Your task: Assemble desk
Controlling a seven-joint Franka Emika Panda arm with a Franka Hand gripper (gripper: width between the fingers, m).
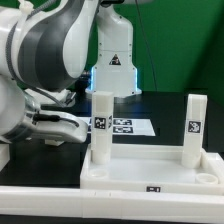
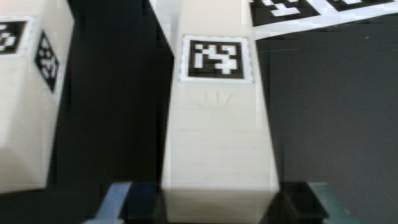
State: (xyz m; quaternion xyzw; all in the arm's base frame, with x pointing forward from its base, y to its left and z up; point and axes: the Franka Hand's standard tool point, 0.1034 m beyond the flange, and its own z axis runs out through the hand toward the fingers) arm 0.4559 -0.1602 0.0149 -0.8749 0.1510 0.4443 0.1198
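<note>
In the wrist view a long white square leg block (image 2: 217, 120) with a black-and-white tag runs away from the camera. My gripper (image 2: 217, 208) is shut on its near end, with one dark finger (image 2: 128, 205) against each side. A second leg block (image 2: 22, 90) lies beside it. In the exterior view the white rimmed desk top (image 1: 150, 186) lies at the front. Two legs stand upright on it, one at the exterior view's left (image 1: 101, 125) and one at its right (image 1: 195, 125). The arm's hand (image 1: 52, 120) is low at the left, and the held leg is hidden there.
The marker board (image 1: 126, 127) lies flat on the black table behind the desk top and also shows beyond the held leg (image 2: 320, 15). A white post with a warning triangle (image 1: 113, 62) stands at the back before a green wall.
</note>
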